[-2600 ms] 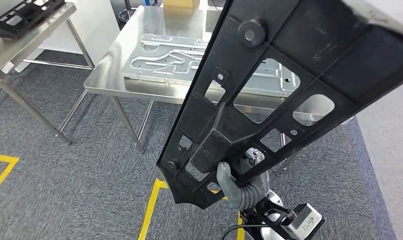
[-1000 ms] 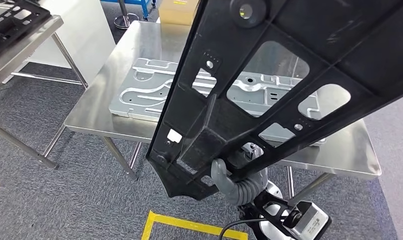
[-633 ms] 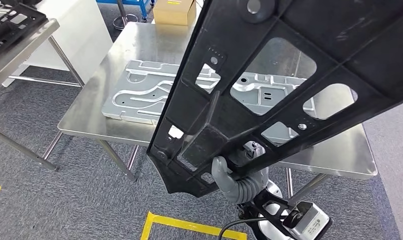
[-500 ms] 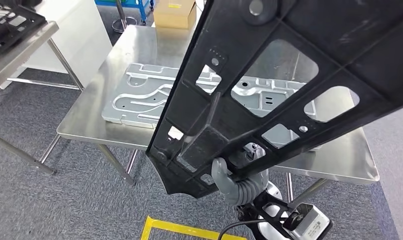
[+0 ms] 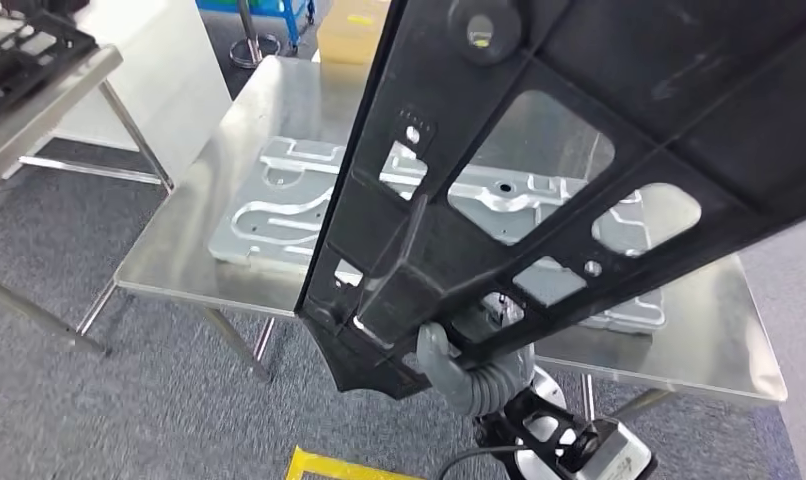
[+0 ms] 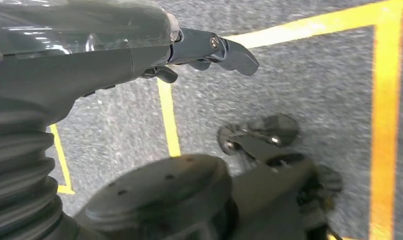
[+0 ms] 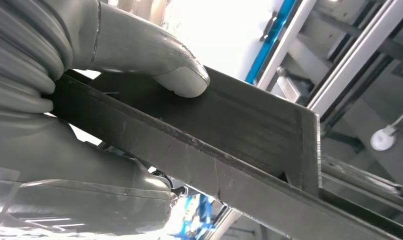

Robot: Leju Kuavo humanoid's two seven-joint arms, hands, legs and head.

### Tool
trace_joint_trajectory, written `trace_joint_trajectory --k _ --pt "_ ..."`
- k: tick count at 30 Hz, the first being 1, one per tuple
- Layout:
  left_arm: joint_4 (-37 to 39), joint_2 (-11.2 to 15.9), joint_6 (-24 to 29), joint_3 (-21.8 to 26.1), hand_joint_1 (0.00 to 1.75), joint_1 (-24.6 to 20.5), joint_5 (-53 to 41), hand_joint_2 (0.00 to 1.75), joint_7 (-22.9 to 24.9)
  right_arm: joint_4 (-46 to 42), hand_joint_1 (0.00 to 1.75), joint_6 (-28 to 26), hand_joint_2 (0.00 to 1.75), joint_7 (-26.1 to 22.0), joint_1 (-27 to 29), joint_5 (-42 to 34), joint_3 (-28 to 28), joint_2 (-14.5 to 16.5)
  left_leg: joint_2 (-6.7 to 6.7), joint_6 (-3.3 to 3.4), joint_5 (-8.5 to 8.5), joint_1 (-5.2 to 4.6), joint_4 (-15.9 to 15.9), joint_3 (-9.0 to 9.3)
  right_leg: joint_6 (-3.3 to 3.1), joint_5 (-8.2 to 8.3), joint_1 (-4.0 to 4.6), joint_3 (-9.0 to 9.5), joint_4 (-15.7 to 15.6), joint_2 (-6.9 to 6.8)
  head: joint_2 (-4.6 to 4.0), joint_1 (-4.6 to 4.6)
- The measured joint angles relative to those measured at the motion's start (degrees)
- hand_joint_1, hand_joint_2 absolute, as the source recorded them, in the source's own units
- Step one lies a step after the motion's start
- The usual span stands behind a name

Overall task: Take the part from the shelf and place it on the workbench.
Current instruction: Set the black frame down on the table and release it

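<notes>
Black part (image 5: 539, 180) gripped by right hand (image 5: 449, 365) above workbench (image 5: 209, 250).

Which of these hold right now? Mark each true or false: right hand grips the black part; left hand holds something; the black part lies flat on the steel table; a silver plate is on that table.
1. The right hand grips the black part. True.
2. The left hand holds something. False: it is empty over the floor.
3. The black part lies on the steel table. False: it is held up, tilted.
4. A silver plate lies on that table. True.
</notes>
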Motion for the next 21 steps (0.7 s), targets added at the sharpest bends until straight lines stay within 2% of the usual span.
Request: trace_joint_trajectory --k 3,5,7,9,10,11,13,15,17,19,21 --pt "-0.01 -0.02 -0.01 0.32 0.0 -0.2 -0.03 1.75 -0.26 -0.32 1.75 -0.66 1.75 -0.01 0.45 0.84 -0.02 -0.09 0.12 -1.06 -0.66 -0.04 0.27 0.29 -1.25 -0.05 0.23 0.42 -1.02 0.21 0.0 -0.1" --pt "-0.01 -0.02 -0.01 0.38 0.0 -0.26 -0.03 1.75 -0.38 -0.52 1.75 -0.84 1.75 -0.05 0.55 1.01 -0.04 -0.1 0.2 -1.51 -1.82 0.05 2.2 -0.18 -1.98 -0.41 0.1 1.21 -1.39 0.28 0.0 -0.14" --pt "-0.01 -0.02 -0.01 0.41 0.0 -0.29 -0.05 1.75 -0.46 -0.68 1.75 -1.14 1.75 -0.12 0.6 1.54 -0.05 -0.1 0.23 -1.8 -4.64 0.13 8.06 -3.23 -2.57 -0.81 0.12 1.78 -1.57 0.21 0.0 -0.2" --pt "-0.01 -0.02 -0.02 0.48 0.0 -0.25 -0.17 1.75 -0.5 -0.72 1.75 -2.42 1.75 -0.17 0.63 3.33 -0.06 -0.1 0.24 -1.97 -7.01 0.14 14.78 -7.59 -2.83 -1.16 0.3 1.98 -1.54 0.23 0.0 -0.22" --pt "-0.01 -0.02 -0.03 0.56 0.0 -0.22 -0.29 1.75 -0.5 -0.72 1.75 -3.62 1.75 -0.08 0.63 4.99 -0.06 -0.11 0.24 -1.98 -6.79 0.14 16.06 -8.89 -2.87 -1.35 0.4 2.14 -1.52 0.3 0.0 -0.22" --pt "-0.01 -0.02 -0.05 0.66 0.0 -0.2 -0.48 1.75 -0.49 -0.73 1.75 -5.14 1.75 0.14 0.6 7.17 -0.06 -0.11 0.24 -1.88 -5.37 0.13 15.2 -9.16 -2.86 -1.53 0.48 2.4 -1.51 0.38 0.0 -0.22" --pt "-0.01 -0.02 -0.23 0.9 0.0 -0.19 -1.03 1.75 -0.44 -0.72 1.75 -9.58 1.75 1.49 0.35 13.93 -0.06 -0.16 0.26 -1.36 -0.26 0.07 8.38 -7.11 -2.72 -1.97 0.6 3.13 -1.51 0.48 0.0 -0.2" --pt "-0.01 -0.03 -0.5 1.18 0.0 -0.23 -1.62 1.75 -0.37 -0.53 1.75 -15.55 1.75 3.98 -0.26 23.69 -0.07 -0.39 0.3 -0.82 2.18 -0.23 2.58 -5.23 -2.37 -2.27 0.72 3.46 -1.43 0.49 0.0 -0.23" --pt "-0.01 -0.08 -0.72 1.54 0.0 -0.25 -2.07 1.75 -0.38 0.2 1.75 -21.34 1.75 7.12 -1.1 34.28 -0.08 -0.87 0.28 -0.4 2.27 -0.54 1.24 -4.95 -1.75 -2.39 0.74 3.42 -1.41 0.45 0.0 -0.3" --pt "-0.01 -0.26 -0.9 1.92 0.0 -0.18 -2.45 1.75 -0.4 1.59 1.75 -25.9 1.75 10.79 -2.1 44.66 -0.11 -1.57 0.28 0.19 3.23 -0.33 0.59 -4.67 -1.02 -2.62 0.78 3.45 -1.3 0.42 0.0 -0.34" --pt "-0.01 -0.57 -1.07 2.28 0.0 -0.21 -2.84 1.75 -0.31 3.29 1.75 -29.22 1.75 15.06 -3.41 55.15 -0.25 -2.43 0.37 0.69 3.71 0.0 -0.1 -4.32 -0.35 -4.53 0.68 2.14 1.59 0.36 0.0 -0.26"
